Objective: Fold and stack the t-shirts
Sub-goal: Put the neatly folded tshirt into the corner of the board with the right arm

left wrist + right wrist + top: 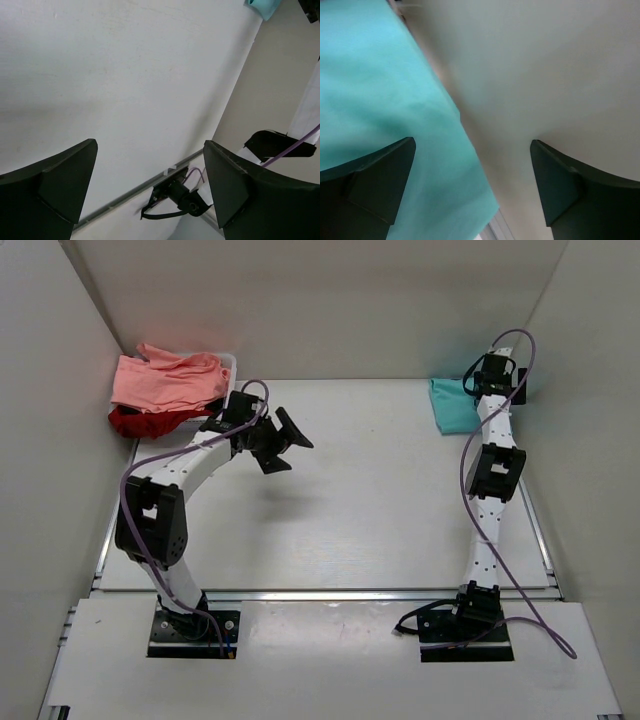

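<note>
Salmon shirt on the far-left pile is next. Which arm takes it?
Left, probably. The left gripper, open, is near the salmon pink shirt; the right gripper is open over the teal shirt across the table.

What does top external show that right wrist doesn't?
Only top external: the salmon pink t-shirt heaped over the dark red t-shirt in the far left corner by the white basket, and the left tool, open above the table. Only right wrist: the right tool up close, fingers apart, nothing between them. Both: the teal t-shirt, lying at the far right.
</note>
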### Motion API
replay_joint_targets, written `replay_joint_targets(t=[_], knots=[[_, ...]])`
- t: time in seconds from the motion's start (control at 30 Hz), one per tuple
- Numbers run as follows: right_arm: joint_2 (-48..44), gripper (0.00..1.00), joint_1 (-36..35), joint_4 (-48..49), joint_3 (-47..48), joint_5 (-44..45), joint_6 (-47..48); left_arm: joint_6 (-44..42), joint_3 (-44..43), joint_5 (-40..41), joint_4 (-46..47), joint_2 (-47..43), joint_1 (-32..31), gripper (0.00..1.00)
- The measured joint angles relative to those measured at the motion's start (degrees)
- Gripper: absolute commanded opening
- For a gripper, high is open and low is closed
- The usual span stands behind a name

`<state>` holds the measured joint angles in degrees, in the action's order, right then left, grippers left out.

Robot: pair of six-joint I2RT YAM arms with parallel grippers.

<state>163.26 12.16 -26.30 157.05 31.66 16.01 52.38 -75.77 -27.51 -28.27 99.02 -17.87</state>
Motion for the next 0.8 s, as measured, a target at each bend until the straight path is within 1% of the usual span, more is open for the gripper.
replay_joint_targets(t=[0.13,0.2,0.23,0.27,0.3,0.37,0.43,0.5,0.57,0.67,0.8], knots=[[-3.5,0.99,-1.8,-1.6,-0.8,1.6,-0.7,-1.9,-2.8,0.7,-0.7,-0.1,0.3,0.99],[-9.5,0.99,-3.3,-2.6,-5.3,3.6,-2.1,-2.4,-3.0,0.4,-0.6,-0.9,0.9,0.99],[-13.8,0.99,-4.3,-3.1,-9.1,4.8,-3.0,-2.4,-2.5,-0.3,-0.3,-1.6,1.3,0.99],[-20.0,0.99,-5.8,-3.8,-14.6,6.1,-4.3,-2.4,-1.4,-1.2,0.1,-2.6,1.8,0.99],[-24.3,1.0,-7.1,-4.8,-17.5,6.8,-5.1,-2.3,-0.5,-2.0,0.2,-3.4,2.1,0.98],[-36.9,0.99,-11.0,-3.5,-28.9,7.8,-7.4,-2.4,1.2,-2.5,-0.9,-5.5,2.6,0.99],[-49.5,1.0,-16.6,-3.0,-40.4,8.5,-9.2,-3.4,1.0,-2.3,-2.8,-7.1,2.2,0.99],[-59.3,0.99,-22.1,-2.4,-49.3,8.3,-10.3,-4.6,0.0,-2.2,-4.1,-8.9,1.4,0.99],[-66.5,1.0,-27.2,-2.4,-57.2,7.5,-11.2,-5.4,-1.1,-3.0,-4.2,-10.8,1.0,0.99],[-71.7,0.99,-29.8,-3.9,-66.7,7.0,-11.9,-6.2,-1.8,-3.9,-4.0,-13.8,1.8,0.98],[-71.7,1.0,-29.5,-8.2,-75.2,6.3,-14.3,-8.6,-3.5,-4.2,-4.8,-15.8,3.2,0.99]])
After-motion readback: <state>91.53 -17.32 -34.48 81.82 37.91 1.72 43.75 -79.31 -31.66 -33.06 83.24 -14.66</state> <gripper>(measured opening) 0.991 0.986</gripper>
